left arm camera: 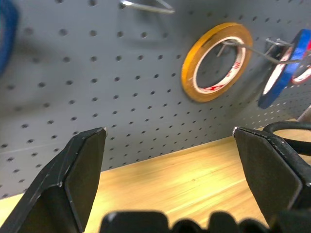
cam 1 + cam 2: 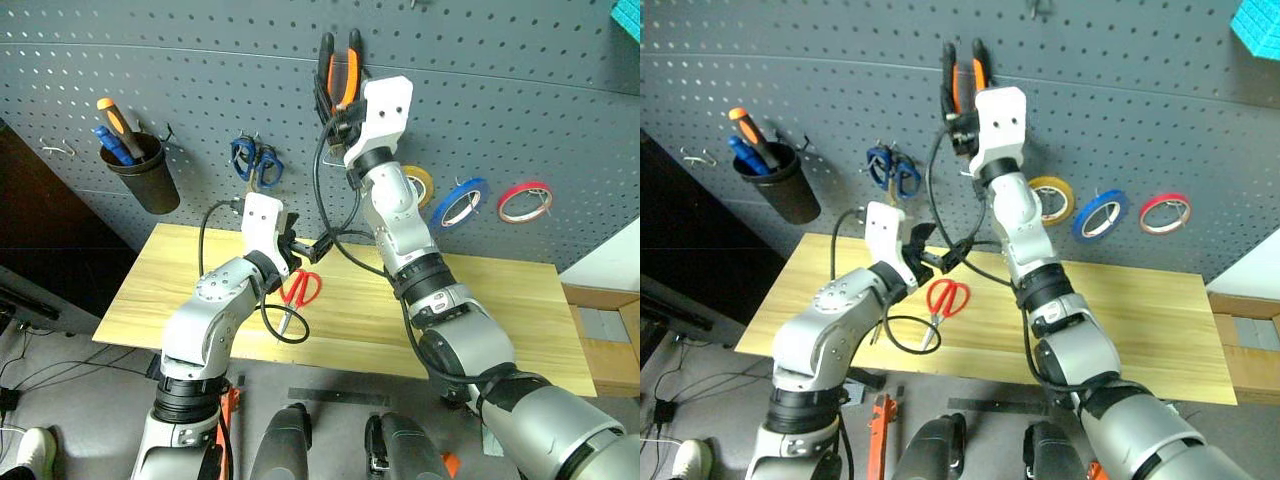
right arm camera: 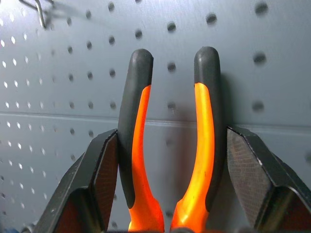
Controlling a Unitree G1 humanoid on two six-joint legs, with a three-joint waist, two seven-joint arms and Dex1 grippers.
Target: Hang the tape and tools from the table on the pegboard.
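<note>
Grey floor (image 2: 70, 400), cables (image 2: 20, 375), wooden crate (image 2: 605, 340), white wall (image 2: 615, 262)

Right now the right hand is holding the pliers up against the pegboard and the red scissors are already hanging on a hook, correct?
Not quite. The red scissors lie on the table, as the right eye view shows. The right hand does hold the pliers up against the pegboard.

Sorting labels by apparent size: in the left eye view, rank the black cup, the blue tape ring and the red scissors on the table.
1. Black cup, largest.
2. and 3. Blue tape ring and red scissors look alike, with the scissors partly hidden, so unranked.
</note>
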